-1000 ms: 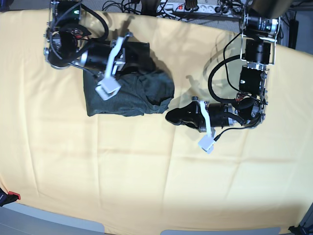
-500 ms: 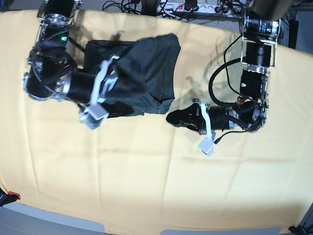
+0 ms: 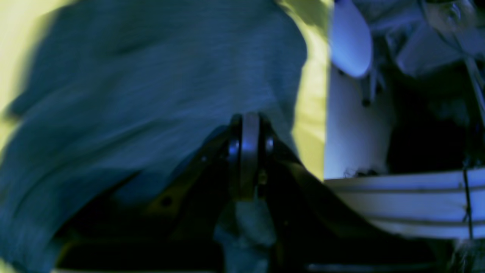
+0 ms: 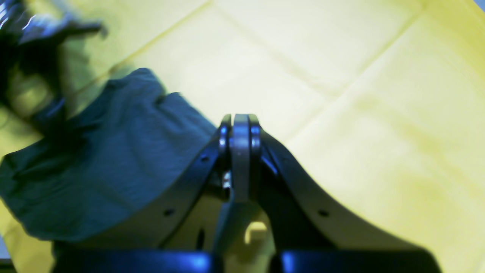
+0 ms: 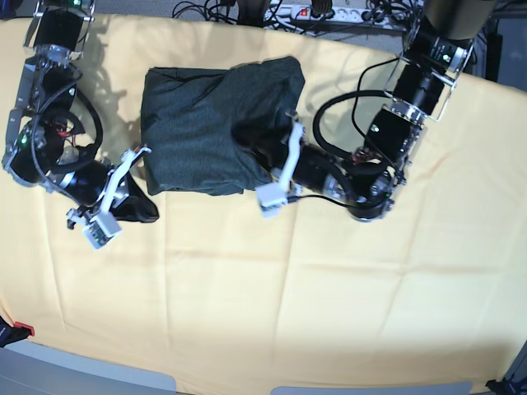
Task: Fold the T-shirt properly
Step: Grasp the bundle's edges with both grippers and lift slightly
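Observation:
The dark green-grey T-shirt (image 5: 202, 115) lies as a folded, roughly square bundle on the yellow cloth at the back middle. My left gripper (image 5: 245, 138) reaches from the right across the shirt's right part; in the left wrist view it (image 3: 246, 131) is shut, with the T-shirt's blurred knit (image 3: 151, 94) right behind the tips. My right gripper (image 5: 152, 214) rests off the shirt, beside its front left corner. It (image 4: 240, 131) is shut with nothing in it, above bare cloth, and the T-shirt (image 4: 94, 182) lies to its right.
A creased yellow cloth (image 5: 272, 304) covers the whole table. A power strip with cables (image 5: 321, 11) runs along the back edge. A small red object (image 5: 22, 330) sits at the front left edge. Both arm bases stand at the back corners.
The right gripper let go of the shirt and pulled away to the front left, leaving the fold laid flat. The left arm swung left onto the shirt's right part.

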Action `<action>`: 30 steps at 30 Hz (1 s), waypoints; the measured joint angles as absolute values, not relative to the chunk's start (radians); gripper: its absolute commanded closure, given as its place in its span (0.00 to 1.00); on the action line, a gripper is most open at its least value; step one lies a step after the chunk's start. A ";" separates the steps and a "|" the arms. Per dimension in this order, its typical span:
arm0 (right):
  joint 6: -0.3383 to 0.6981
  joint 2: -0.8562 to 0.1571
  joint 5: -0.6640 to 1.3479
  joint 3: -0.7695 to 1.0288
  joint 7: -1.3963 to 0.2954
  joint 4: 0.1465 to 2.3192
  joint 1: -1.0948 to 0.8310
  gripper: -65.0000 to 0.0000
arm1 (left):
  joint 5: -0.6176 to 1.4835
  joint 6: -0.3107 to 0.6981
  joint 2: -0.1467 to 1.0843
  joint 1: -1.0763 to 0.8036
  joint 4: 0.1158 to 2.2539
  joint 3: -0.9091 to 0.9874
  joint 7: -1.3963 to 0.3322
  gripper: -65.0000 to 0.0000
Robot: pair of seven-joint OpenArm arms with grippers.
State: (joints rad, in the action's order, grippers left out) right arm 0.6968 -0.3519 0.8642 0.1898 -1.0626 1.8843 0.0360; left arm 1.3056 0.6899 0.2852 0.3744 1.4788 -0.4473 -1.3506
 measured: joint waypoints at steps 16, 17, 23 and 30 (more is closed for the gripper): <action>0.603 -0.361 0.473 0.088 -0.875 1.687 0.100 1.00 | 0.907 0.693 0.286 0.286 1.670 -0.734 -1.170 1.00; 0.613 -0.361 0.476 0.075 -0.875 1.687 0.099 1.00 | 0.906 0.693 0.286 0.276 1.676 -0.746 -1.169 1.00; 0.678 -0.360 0.510 -0.016 -0.875 1.687 0.099 1.00 | 0.823 0.693 0.286 0.252 1.682 -0.759 -1.128 1.00; 0.694 -0.380 0.512 -0.063 -0.902 1.687 0.100 1.00 | 0.758 0.690 0.286 0.241 1.682 -0.759 -1.061 1.00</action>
